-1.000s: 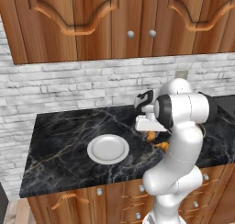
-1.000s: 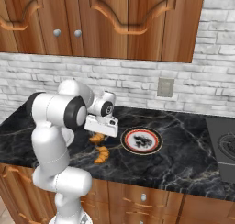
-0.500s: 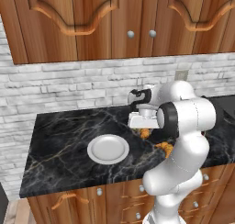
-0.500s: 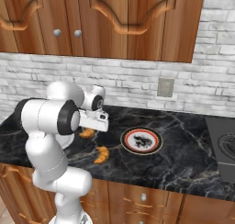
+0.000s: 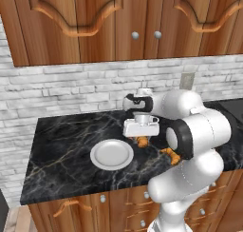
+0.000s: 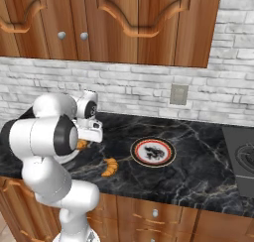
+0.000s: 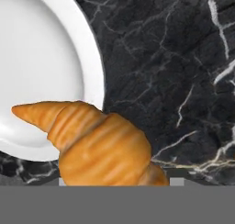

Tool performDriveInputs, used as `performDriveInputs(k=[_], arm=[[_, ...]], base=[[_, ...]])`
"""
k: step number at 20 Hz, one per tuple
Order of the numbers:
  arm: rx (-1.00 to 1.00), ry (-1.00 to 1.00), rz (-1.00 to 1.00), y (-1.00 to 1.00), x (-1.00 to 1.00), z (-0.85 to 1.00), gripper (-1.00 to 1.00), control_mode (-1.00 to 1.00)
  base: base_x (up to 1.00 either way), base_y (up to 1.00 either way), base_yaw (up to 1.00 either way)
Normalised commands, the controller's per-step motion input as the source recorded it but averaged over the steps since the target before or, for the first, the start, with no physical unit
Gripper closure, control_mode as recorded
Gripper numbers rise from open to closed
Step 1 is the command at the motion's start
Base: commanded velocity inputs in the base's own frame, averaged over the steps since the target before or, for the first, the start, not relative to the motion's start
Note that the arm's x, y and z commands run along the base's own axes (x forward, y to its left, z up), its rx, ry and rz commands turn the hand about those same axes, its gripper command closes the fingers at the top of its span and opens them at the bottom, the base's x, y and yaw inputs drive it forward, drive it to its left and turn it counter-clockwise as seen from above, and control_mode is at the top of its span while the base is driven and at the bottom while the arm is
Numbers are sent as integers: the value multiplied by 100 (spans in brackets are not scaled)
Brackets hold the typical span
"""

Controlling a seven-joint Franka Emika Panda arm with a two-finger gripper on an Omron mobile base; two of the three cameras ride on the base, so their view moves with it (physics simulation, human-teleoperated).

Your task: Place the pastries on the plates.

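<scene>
Golden-orange croissant point(image 7: 98, 142) is clamped in the gripper point(image 5: 142, 141), hanging just off the right rim of the plain white plate point(image 5: 112, 154). In the hand view its long axis runs diagonally, with one pointed tip already over the plate's edge, so the drop spot looks like a short hop left. Second croissant point(image 6: 110, 166) sits on the black marble counter point(image 6: 198, 171), near the ringed plate point(image 6: 153, 151).
</scene>
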Motion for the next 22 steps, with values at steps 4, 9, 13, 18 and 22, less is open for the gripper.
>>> performDriveInputs(k=[4, 9, 13, 18, 22], arm=[[0, 0, 6, 63, -30, 18, 100, -100], [-1, -2, 5, 73, -1, -2, 100, -100], [0, -1, 2, 31, 8, -18, 100, -100], [0, 0, 3, 13, 10, -18, 100, -100], [-1, -5, 2, 55, 15, -3, 100, -100]], base=[[0, 0, 0], [0, 0, 0], [0, 0, 0], [0, 0, 0], [0, 0, 0]])
